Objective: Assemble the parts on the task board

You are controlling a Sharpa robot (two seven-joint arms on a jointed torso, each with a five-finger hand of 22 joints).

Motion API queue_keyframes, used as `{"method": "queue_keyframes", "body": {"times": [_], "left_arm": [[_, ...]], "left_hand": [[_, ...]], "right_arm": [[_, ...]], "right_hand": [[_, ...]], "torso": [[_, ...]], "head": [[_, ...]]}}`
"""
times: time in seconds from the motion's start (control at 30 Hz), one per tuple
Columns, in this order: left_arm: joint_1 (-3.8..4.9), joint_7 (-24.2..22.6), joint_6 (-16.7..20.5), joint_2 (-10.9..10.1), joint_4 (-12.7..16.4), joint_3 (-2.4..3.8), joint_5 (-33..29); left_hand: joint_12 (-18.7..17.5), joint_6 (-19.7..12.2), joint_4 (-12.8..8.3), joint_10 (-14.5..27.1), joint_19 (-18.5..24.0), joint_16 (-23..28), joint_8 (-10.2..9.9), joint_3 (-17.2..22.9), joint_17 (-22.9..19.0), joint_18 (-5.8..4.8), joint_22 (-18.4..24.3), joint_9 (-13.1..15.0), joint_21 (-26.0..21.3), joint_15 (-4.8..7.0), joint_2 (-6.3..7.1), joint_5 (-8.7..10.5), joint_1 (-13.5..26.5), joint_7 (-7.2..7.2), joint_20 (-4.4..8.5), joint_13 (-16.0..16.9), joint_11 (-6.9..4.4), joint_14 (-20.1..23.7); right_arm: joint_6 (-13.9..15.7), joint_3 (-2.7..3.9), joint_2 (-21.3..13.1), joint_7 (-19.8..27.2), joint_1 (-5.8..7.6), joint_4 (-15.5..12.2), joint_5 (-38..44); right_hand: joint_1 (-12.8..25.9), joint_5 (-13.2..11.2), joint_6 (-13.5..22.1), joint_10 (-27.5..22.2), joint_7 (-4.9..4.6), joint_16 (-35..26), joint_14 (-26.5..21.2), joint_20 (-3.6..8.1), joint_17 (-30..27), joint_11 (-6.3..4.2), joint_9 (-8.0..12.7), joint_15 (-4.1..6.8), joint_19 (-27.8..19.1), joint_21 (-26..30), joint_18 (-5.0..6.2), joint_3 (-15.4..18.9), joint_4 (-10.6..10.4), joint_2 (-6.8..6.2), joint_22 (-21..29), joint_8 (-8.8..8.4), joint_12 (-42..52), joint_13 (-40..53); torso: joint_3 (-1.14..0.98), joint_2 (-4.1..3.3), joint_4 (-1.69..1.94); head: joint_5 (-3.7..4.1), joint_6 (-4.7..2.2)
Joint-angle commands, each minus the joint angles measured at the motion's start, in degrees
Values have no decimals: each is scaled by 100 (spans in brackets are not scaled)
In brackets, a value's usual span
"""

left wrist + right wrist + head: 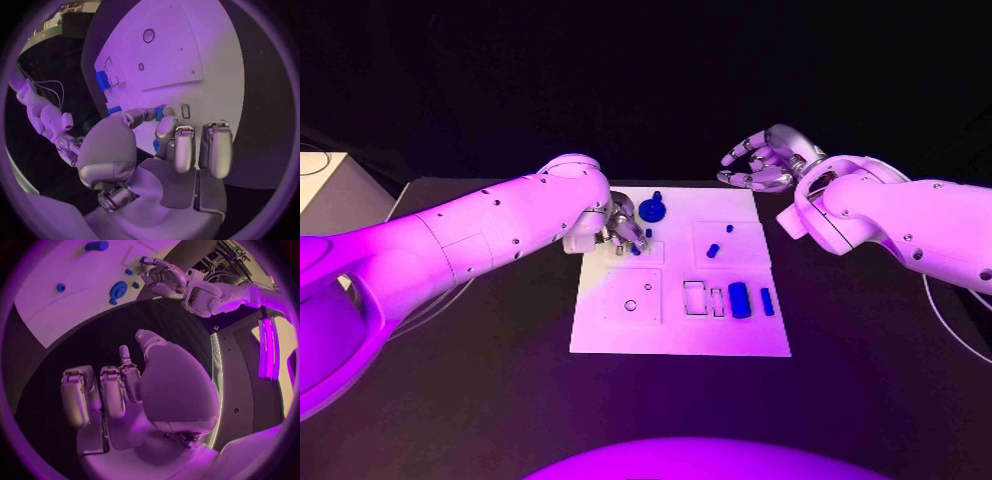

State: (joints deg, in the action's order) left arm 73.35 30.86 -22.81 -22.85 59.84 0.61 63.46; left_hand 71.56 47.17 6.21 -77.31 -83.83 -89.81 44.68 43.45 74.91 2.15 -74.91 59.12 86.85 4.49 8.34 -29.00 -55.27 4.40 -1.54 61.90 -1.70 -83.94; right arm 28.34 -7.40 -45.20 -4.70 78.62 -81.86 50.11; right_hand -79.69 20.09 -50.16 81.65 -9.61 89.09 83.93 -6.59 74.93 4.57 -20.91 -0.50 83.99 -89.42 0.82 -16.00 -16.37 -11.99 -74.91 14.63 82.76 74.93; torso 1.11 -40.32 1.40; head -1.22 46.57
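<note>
The white task board point(678, 330) lies in the middle of the black table. My left hand point(619, 228) hovers over its far left corner and pinches a small blue part point(160, 112) between thumb and a finger, low over the board. A round blue gear-like part point(655, 211) stands just beyond that hand. Two small blue pegs point(728, 229) point(713, 250) stand in the far right area. Two longer blue parts point(738, 300) point(767, 300) lie beside rectangular slots point(694, 295). My right hand point(764, 160) hangs off the board's far right corner, fingers loosely spread, holding nothing.
A raised square plate with a round hole point(630, 304) sits on the board's near left part. A pale box point(332, 190) stands at the table's far left edge. Black table point(473, 380) surrounds the board on all sides.
</note>
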Motion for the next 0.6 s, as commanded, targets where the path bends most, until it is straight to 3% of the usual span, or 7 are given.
{"method": "queue_keyframes", "body": {"times": [0.03,0.6], "left_arm": [[-94,47,-270,47,-3,-63,-90],[-94,46,-260,45,-37,-83,-111]], "left_hand": [[1,216,-671,-30,-193,-19,-44,637,1509,-54,-807,-1,4,46,-79,20,-26,-241,25,12,-34,-606],[7,320,-334,-39,-206,-19,-171,224,1509,-58,-826,8,4,58,-243,76,216,-267,31,24,-48,-606]], "right_arm": [[-56,2,-1,33,-3,-10,56],[-72,2,-12,32,-3,-12,56]], "right_hand": [[53,-2,41,-40,12,-26,539,39,1240,13,-6,15,566,20,-63,-42,2,-17,-1458,21,-2,672],[55,3,47,-52,13,-37,533,40,1216,13,-8,15,551,53,-54,-52,7,-23,-1437,25,-12,661]], "torso": [[4,1,1],[4,0,-1]], "head": [[-2,-2],[-2,1]]}}
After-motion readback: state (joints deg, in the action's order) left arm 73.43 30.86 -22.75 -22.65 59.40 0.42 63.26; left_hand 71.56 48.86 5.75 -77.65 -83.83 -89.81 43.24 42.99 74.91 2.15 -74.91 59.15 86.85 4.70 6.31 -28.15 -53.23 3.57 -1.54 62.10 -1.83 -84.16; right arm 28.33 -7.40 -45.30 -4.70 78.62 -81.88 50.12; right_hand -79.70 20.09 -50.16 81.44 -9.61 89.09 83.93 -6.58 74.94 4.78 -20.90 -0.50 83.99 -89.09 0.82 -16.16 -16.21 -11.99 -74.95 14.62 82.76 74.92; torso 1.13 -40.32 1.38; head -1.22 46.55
